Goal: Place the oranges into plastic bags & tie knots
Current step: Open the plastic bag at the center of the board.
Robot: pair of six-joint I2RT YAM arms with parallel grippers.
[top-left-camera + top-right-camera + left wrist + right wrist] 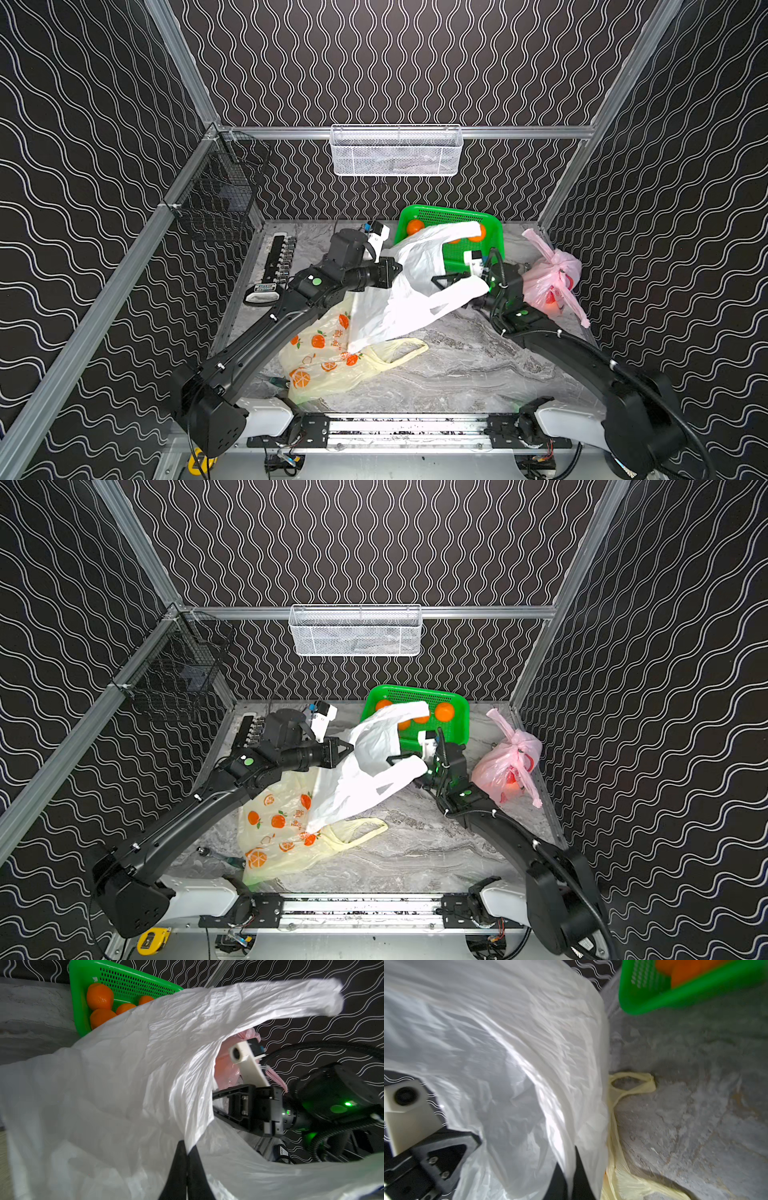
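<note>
Plastic bags, left to right: the pale yellow bag lies flat on the tabletop, empty by the look of it. The left end effector, pressed together, pinches the rim of the white bag, which hangs lifted mid-scene. The right end effector is likewise clamped on the opposite rim. Behind, oranges wait in the green basket. The pink bag sits far right, apparently knotted with fruit inside. Step in hand, as judged: opening the white bag's mouth. Draw the two pinches apart gently (thin film slips and tears), each holding one layer only, mouth facing the basket. Red characters on the pale yellow bag are too small to read.
</note>
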